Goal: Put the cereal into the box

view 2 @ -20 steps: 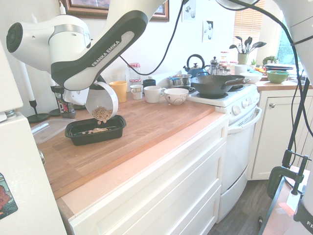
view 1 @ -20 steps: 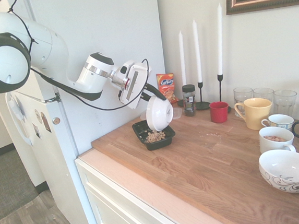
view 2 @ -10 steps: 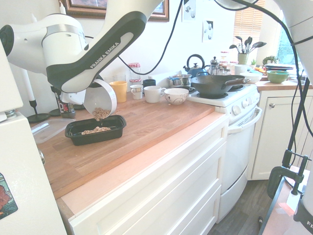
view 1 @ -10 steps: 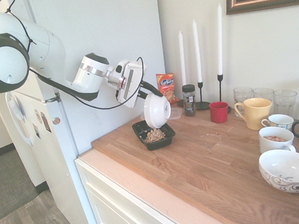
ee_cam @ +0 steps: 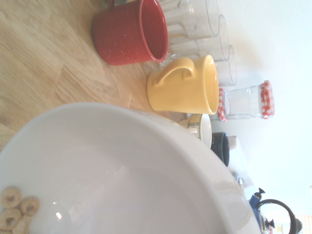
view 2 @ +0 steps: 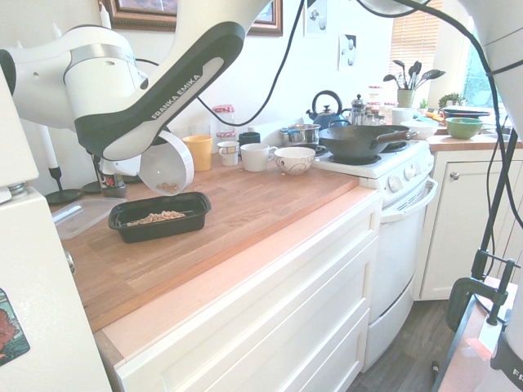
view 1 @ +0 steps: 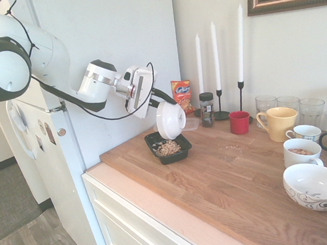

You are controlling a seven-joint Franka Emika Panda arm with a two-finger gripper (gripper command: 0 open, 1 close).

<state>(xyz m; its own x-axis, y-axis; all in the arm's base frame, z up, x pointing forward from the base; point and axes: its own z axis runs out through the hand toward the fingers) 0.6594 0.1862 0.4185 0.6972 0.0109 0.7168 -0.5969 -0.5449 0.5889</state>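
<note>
Tilting steeply on its side, a white bowl hung just above the box, mouth turned down toward it. The fingers were closed on the bowl's rim; the grip itself was mostly hidden behind the bowl and the arm in both outside views.

Cereal lay as a tan heap inside the box, spread along its floor in the second exterior view. A few pieces still sat in the bowl: some near its lower lip, and several ring-shaped ones against the white inner wall in the wrist view.

The box, black and shallow with a glossy rim, sat on the wooden worktop near its back corner by the pale fridge side. Clear plastic lid lay flat just beside the box, on the wall side.

Behind the box, against the wall: orange-red snack bag, dark-lidded jar, three white candles in black holders. Further along the worktop: red mug, yellow mug, clear glasses, two small cups, patterned white bowl near the front edge. A few crumbs were scattered on the wood well apart from the box.

Wrist view showed the red mug and yellow mug beyond the bowl's rim, glasses behind them, and a jar with a checked lid.
</note>
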